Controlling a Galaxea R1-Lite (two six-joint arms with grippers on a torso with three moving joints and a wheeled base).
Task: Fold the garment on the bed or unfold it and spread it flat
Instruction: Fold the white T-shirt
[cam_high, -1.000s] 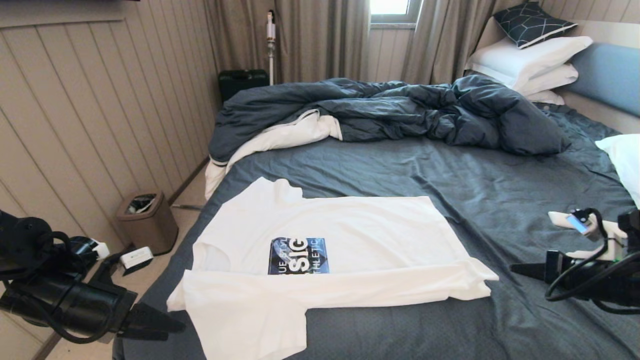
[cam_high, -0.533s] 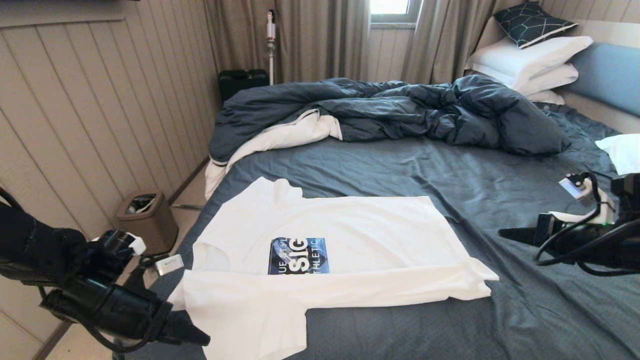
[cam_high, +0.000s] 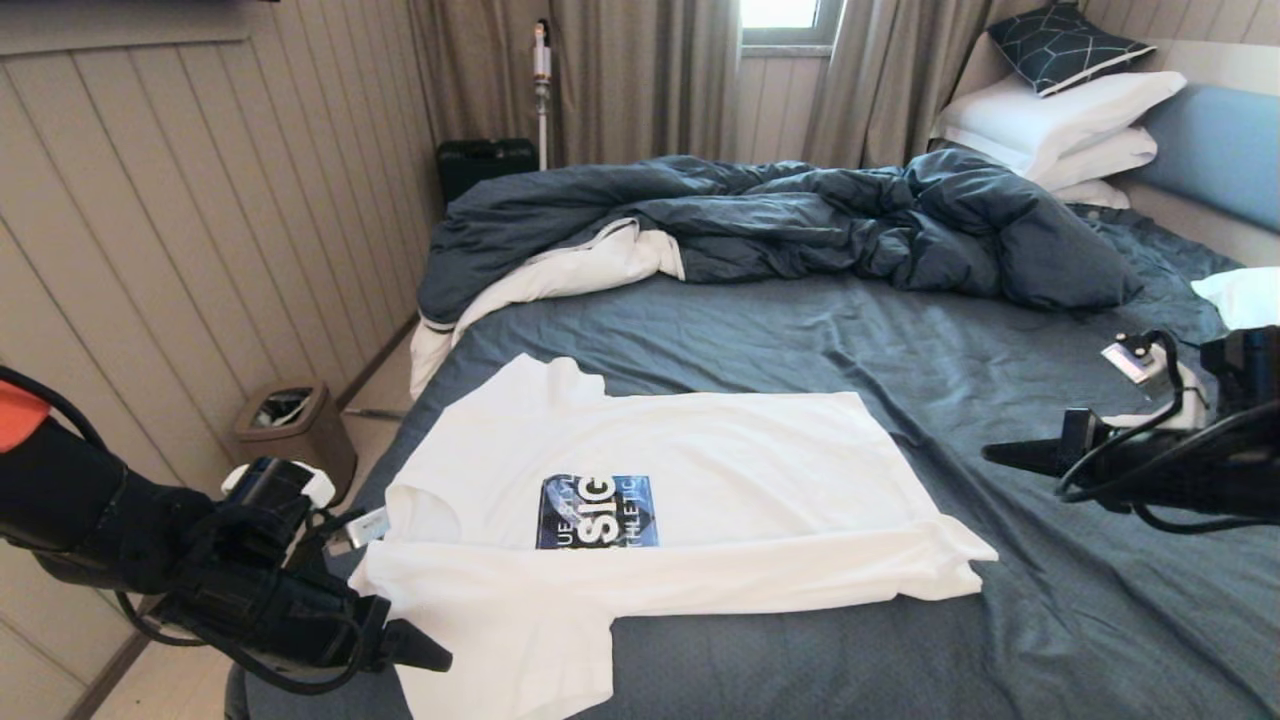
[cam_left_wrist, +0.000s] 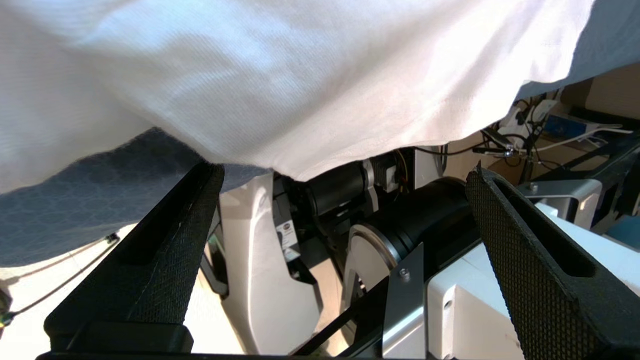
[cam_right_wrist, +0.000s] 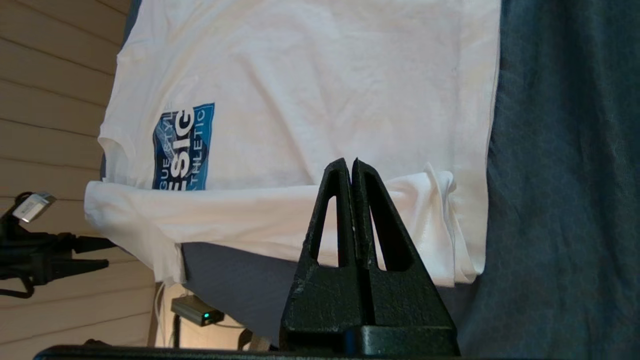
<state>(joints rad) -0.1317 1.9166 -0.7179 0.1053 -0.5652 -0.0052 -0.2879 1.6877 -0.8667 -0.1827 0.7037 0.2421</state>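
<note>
The garment (cam_high: 700, 440) is a white T-shirt with a blue printed panel, lying on the bed (cam_high: 900, 340) near its front left corner. Its near long side is folded over the body, and one sleeve hangs off the bed's edge. My left gripper (cam_high: 432, 657) is open at the lower left, just beside that hanging sleeve. In the left wrist view the white cloth (cam_left_wrist: 300, 75) lies just beyond the spread left gripper (cam_left_wrist: 344, 170), with nothing between the fingers. My right gripper (cam_high: 998, 455) hovers shut and empty above the sheet, to the right of the hem (cam_right_wrist: 475, 225).
A rumpled dark duvet (cam_high: 800, 220) fills the far side of the bed, with white pillows (cam_high: 1060, 120) at the headboard and another (cam_high: 1245, 295) at the right edge. A brown bin (cam_high: 295, 440) stands on the floor by the panelled wall. My own base (cam_left_wrist: 550, 280) sits below the bed's edge.
My left arm has swung right and forward, up to the hanging sleeve. My right arm has lifted and drifted a little left. The shirt has not moved.
</note>
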